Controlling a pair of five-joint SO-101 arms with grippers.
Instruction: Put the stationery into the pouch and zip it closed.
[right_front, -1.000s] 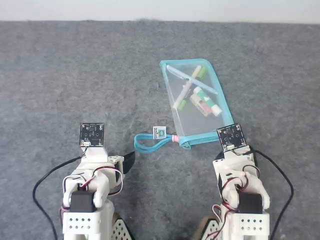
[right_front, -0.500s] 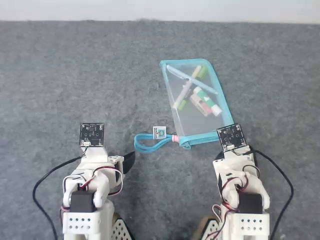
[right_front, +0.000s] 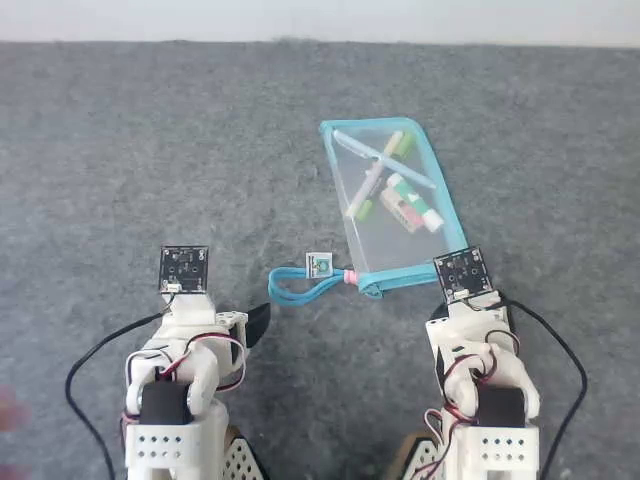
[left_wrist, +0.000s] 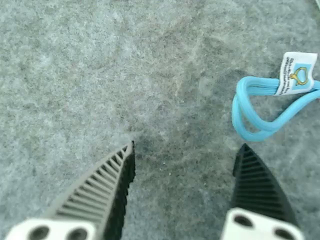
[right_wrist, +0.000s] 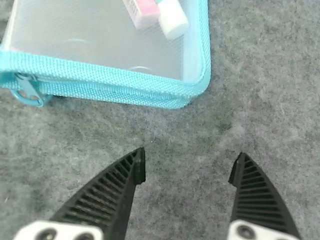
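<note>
Pouch (right_front: 375, 245) lies flat on the grey mat (right_front: 150, 140), right of centre, just beyond my right arm. The stationery (right_front: 398, 195) is inside and shows through the clear wall: a few pens crossed at the far end, chunkier pieces toward the right edge.

The teal zip edge runs along the near side and looks closed from the right wrist cam. The zipper pull (right_wrist: 27, 92) is at its left end. From there the blue strap loop (right_front: 295, 285) trails left on the mat, with a white tag (right_front: 319, 264) on it.

Right gripper (right_wrist: 191, 151): released, fingers spread, nothing between them. It sits over the mat just near of the pouch's near right corner.

Left gripper (left_wrist: 188, 145): also spread wide, holding nothing. It is over the mat, with the strap loop just to its far right and not touching it.
</note>
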